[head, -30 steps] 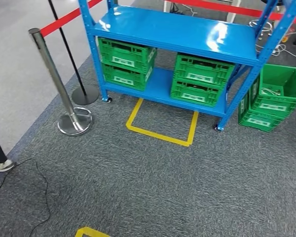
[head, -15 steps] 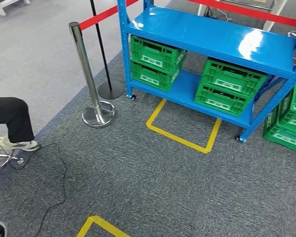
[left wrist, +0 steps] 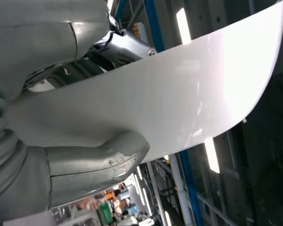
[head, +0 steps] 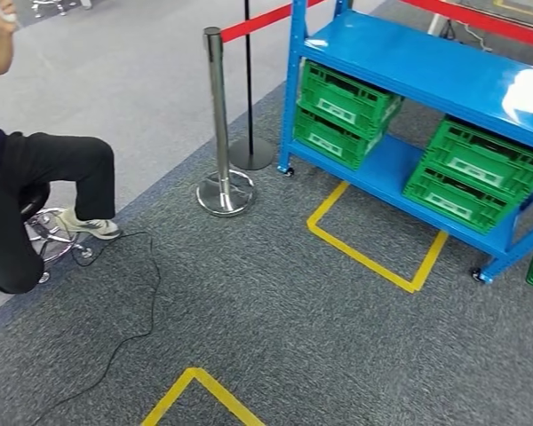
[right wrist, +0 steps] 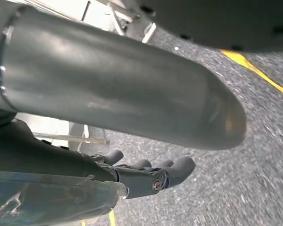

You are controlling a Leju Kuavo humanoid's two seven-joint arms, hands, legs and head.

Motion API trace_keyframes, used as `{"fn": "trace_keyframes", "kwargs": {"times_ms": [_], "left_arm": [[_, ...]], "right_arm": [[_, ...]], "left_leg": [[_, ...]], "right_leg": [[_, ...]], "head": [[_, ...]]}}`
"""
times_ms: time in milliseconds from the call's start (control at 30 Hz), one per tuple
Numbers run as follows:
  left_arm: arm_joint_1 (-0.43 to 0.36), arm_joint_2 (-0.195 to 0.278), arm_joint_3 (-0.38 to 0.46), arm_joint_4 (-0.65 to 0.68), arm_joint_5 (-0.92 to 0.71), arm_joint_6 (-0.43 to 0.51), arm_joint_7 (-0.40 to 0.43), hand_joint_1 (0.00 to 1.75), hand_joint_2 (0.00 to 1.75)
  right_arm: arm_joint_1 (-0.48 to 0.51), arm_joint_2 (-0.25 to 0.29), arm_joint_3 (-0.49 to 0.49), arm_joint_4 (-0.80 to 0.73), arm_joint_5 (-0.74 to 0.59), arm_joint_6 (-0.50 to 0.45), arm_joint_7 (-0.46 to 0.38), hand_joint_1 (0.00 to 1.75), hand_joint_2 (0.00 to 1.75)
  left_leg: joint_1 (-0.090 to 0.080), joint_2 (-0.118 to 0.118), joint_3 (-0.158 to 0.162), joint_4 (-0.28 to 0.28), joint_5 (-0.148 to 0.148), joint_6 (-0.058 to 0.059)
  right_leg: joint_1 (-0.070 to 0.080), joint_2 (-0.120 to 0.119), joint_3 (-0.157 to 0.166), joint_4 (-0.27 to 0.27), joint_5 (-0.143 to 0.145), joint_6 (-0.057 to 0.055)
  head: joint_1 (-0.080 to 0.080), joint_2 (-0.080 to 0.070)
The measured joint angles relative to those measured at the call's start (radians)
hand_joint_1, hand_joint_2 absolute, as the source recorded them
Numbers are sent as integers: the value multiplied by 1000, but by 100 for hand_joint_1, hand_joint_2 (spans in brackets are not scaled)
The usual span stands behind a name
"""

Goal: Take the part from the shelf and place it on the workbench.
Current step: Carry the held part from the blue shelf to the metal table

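The dark grey carpet floor [head: 304, 337] takes most of the head view, with a paler grey floor [head: 116, 80] beyond its far left edge. On the right stands the blue metal shelf rack [head: 417, 62] on small wheels. On its lower level sit two pairs of stacked green plastic crates [head: 344, 111], one pair to the left and one [head: 475, 173] to the right. A person in dark trousers [head: 29, 186] sits at the left on a stool with a chrome base [head: 52, 241]. A chrome barrier post [head: 218, 124] holding a red belt [head: 260, 19] stands just beside the rack's left corner. A yellow tape rectangle [head: 377, 253] lies on the carpet in front of the rack, and a yellow tape corner [head: 196, 390] lies nearer to the robot. A thin black cable [head: 139, 302] runs across the carpet.

In the left wrist view, the left hand [left wrist: 79, 141] grips the broad, curved white glossy part [left wrist: 190, 89]; the thumb [left wrist: 97, 167] presses against its surface. In the right wrist view, the right hand [right wrist: 147, 174] holds nothing over the carpet, with its dark fingers [right wrist: 175, 169] stretched out and slightly apart.
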Motion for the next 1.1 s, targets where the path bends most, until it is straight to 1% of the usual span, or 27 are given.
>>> {"fn": "trace_keyframes", "kwargs": {"times_ms": [33, 100, 133, 167, 200, 233, 267, 333, 367, 400, 467, 500, 533, 600, 633, 667, 700, 733, 767, 800, 867, 900, 933, 967, 1000, 1033, 1100], "left_arm": [[2, 0, 1, -4, -1, 1, -2, 175, 175], [5, 0, 1, -10, -4, 4, -3, 175, 175], [7, 0, 1, -12, -5, 5, -4, 175, 175], [9, 0, 1, -13, -5, 6, -4, 175, 175], [11, 0, 2, -13, -5, 7, -4, 175, 175], [13, 0, 2, -14, -5, 7, -4, 175, 175], [14, -1, 3, -15, -5, 8, -4, 175, 175], [15, -1, 4, -21, -5, 8, -4, 175, 175], [15, -1, 5, -26, -5, 8, -4, 175, 175], [16, -1, 6, -29, -5, 8, -4, 175, 175], [22, -2, 8, -35, -5, 9, -4, 175, 175], [25, -2, 8, -37, -5, 9, -4, 175, 175], [27, -2, 9, -38, -5, 9, -4, 175, 175], [27, -2, 10, -39, -4, 9, -4, 175, 175], [26, -2, 9, -39, -3, 8, -4, 175, 175], [26, -2, 9, -39, -3, 8, -4, 175, 175], [27, -2, 9, -39, -2, 8, -4, 175, 175], [28, -2, 9, -39, -2, 7, -4, 175, 175], [28, -2, 9, -39, -2, 7, -4, 175, 175], [28, -1, 9, -39, -2, 7, -4, 175, 175], [26, -1, 8, -39, -2, 7, -4, 175, 175], [26, -1, 8, -39, -2, 7, -4, 175, 175], [26, -1, 8, -39, -2, 7, -4, 175, 175], [27, -1, 8, -39, -2, 7, -4, 175, 175], [28, -1, 8, -39, -2, 8, -4, 175, 175], [28, -1, 8, -39, -2, 9, -4, 175, 175], [26, -1, 8, -39, -2, 9, -4, 175, 175]], "right_arm": [[0, 0, 0, 0, 3, 1, -1, 0, 0], [2, 2, 0, 0, 7, 2, -3, 0, 0], [3, 2, 0, 1, 9, 3, -3, 0, 0], [4, 2, 0, 1, 10, 4, -4, 0, 0], [5, 3, 0, 1, 11, 4, -4, 0, 0], [5, 2, 0, 1, 11, 4, -4, 0, 0], [5, 2, 0, 1, 11, 4, -4, 0, 0], [4, 2, 0, 1, 13, 4, -5, 0, 0], [3, 2, 0, 1, 14, 4, -6, 0, 0], [3, 2, 0, 1, 16, 4, -6, 0, 0], [1, 2, 0, 1, 17, 4, -7, 0, 0], [0, 2, 0, 1, 18, 5, -7, 0, 0], [-1, 2, 0, 1, 19, 5, -7, 0, 0], [0, 2, 0, 1, 20, 5, -7, 0, 0], [1, 2, 0, 1, 20, 5, -7, 0, 0], [2, 2, 0, 1, 20, 5, -7, 0, 0], [3, 2, 0, 1, 20, 5, -7, 0, 0], [2, 2, 0, 1, 21, 5, -7, 0, 0], [1, 2, 0, 1, 20, 5, -7, 0, 0], [0, 2, 0, 1, 20, 5, -7, 0, 0], [-1, 2, 0, 2, 20, 5, -7, 0, 0], [-1, 2, 0, 2, 21, 5, -7, 0, 0], [-2, 2, 0, 2, 21, 5, -7, 0, 0], [-3, 2, 0, 2, 21, 5, -7, 0, 0], [-4, 2, 0, 2, 22, 5, -7, 0, 0], [-4, 2, 0, 2, 22, 5, -7, 0, 0], [-3, 3, 0, 3, 23, 5, -8, 0, 0]], "left_leg": [[1, -10, -3, 0, 4, 7], [1, -29, -11, -1, 10, 16], [1, -40, -15, -1, 12, 19], [0, -52, -18, -1, 14, 20], [0, -66, -20, -1, 15, 21], [0, -79, -21, -1, 17, 20], [1, -93, -21, -1, 18, 17], [1, -118, -24, 1, 22, 9], [1, -128, -26, 1, 25, 4], [2, -138, -29, 1, 27, -3], [7, -156, -33, -5, 35, -17], [7, -148, -37, -3, 33, -21], [5, -126, -48, 16, 17, -24], [-2, -68, -93, 116, -50, -24], [-5, -52, -121, 184, -86, -25], [-6, -46, -142, 237, -109, -26], [-6, -43, -147, 261, -113, -26], [-6, -40, -135, 249, -99, -25], [-7, -34, -106, 205, -72, -24], [-8, -16, -67, 142, -43, -22], [-13, 26, -4, 29, -9, -14], [-16, 38, 8, 1, -5, -8], [-18, 35, 7, -8, -5, -2], [-18, 22, 3, -7, -3, 6], [-17, 12, 1, -9, 0, 11], [-15, 1, -1, -11, 4, 17], [-11, -17, -4, -13, 9, 25]], "right_leg": [[-3, 24, -10, 29, -22, 5], [-5, 81, -61, 144, -94, 11], [-5, 94, -92, 212, -126, 11], [-5, 101, -114, 262, -142, 10], [-5, 104, -122, 277, -137, 7], [-5, 107, -111, 252, -114, 4], [-5, 116, -83, 194, -78, -1], [-6, 163, -21, 58, -20, -8], [-6, 181, -2, 16, -7, -9], [-5, 190, 5, -2, -5, -8], [-2, 170, 11, -7, 0, -12], [-2, 158, 14, -11, 5, -18], [-3, 145, 16, -16, 11, -25], [-1, 116, 11, -22, 19, -34], [0, 101, 8, -22, 20, -36], [2, 86, 5, -22, 20, -37], [4, 71, 3, -22, 21, -38], [5, 57, 2, -22, 21, -38], [5, 44, 2, -22, 20, -37], [6, 32, 3, -21, 20, -36], [12, 13, 0, -14, 16, -28], [15, 3, -1, -11, 15, -23], [17, -7, -3, -8, 15, -19], [17, -17, -3, -9, 15, -15], [15, -11, -5, -5, 10, -10], [12, 8, -12, 13, -4, -4], [6, 69, -55, 107, -60, 7]], "head": [[2, 0], [4, 0], [4, 0], [4, 0], [4, 0], [5, 0], [5, 0], [5, 0], [4, 0], [4, 0], [4, 0], [3, 0], [2, 0], [-1, 0], [-2, 0], [-2, 0], [-2, 0], [-2, 0], [-2, 0], [-2, 0], [-3, 0], [-2, 0], [-2, 0], [-1, 0], [-1, 0], [1, 0], [7, 0]]}}
